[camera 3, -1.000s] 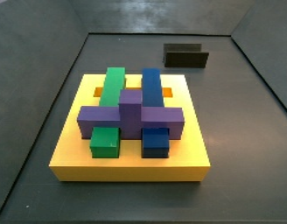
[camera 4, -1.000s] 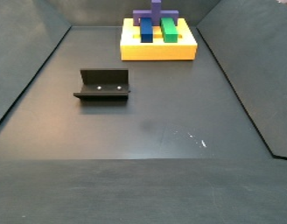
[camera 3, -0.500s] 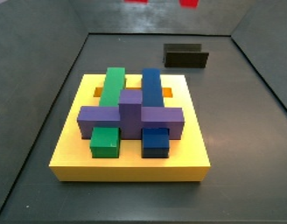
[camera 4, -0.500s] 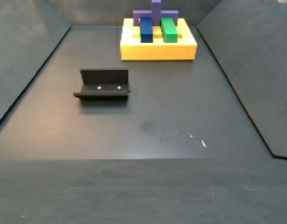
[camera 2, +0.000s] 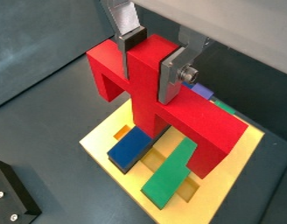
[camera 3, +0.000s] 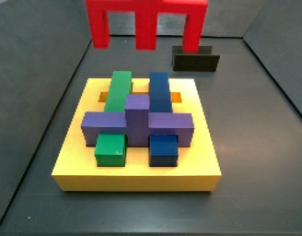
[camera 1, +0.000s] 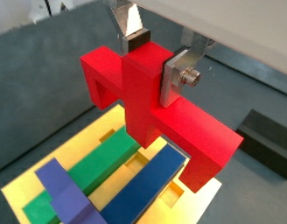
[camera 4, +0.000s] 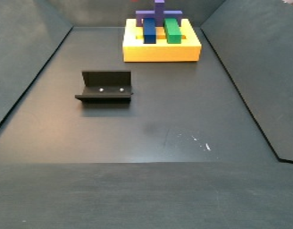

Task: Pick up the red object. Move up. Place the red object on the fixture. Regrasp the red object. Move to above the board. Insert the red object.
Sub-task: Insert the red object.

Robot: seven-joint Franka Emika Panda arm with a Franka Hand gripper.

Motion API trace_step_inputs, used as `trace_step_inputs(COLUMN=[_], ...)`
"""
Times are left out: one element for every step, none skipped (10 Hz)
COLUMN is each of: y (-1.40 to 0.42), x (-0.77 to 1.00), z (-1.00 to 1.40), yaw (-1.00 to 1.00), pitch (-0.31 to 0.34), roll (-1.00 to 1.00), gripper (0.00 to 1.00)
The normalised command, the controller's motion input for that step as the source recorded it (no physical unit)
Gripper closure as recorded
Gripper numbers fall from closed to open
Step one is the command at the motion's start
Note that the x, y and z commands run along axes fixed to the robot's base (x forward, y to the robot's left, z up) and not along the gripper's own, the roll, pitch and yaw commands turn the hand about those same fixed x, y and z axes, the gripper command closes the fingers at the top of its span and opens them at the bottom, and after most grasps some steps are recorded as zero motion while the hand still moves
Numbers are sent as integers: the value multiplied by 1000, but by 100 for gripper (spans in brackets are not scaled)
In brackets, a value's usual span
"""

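Gripper (camera 1: 156, 54) is pinching the red object (camera 1: 152, 105) by its middle prong, silver fingers (camera 1: 178, 77) pressed against opposite faces; the same grip shows in both wrist views (camera 2: 150, 57).

Red object (camera 3: 146, 20): airborne, prongs pointing down, bar level, seen at the upper edge of a side view. It hangs above the far part of the board (camera 3: 141, 171), not touching it. In a wrist view (camera 2: 170, 101) its prongs stand clear above the blocks.

Board: yellow slab carrying a green bar (camera 3: 117, 97) and a blue bar (camera 3: 160, 100) running side by side, crossed by a purple block (camera 3: 137, 122). Empty slots (camera 3: 176, 96) show near the far ends of the bars. A narrow yellow margin runs around the blocks on all sides.

Fixture (camera 4: 106, 88): stands on the grey floor (camera 4: 149, 125), well apart from the board (camera 4: 163, 50), at roughly 1 o'clock from it in that side view. Open floor lies between and around them, up to the enclosure walls.
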Motion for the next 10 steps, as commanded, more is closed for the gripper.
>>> trace_step_inputs(y=[0,0,0,0,0,0,-9,-9,0,0], x=[0,-69,-97,-23,0,0,3,154,69,0], z=[-626,-609,-583,-560,-349,-129,-103,-191,-280,-131], yaw=[3,43,37,40,69,134,154,120,11,0], pitch=[-190,-223,-230,-174,-69,-11,0,0,0,0], roll=[0,6,56,111,204,164,230,203,164,140], gripper=[100,100,100,100,100,100,100,100,100,100])
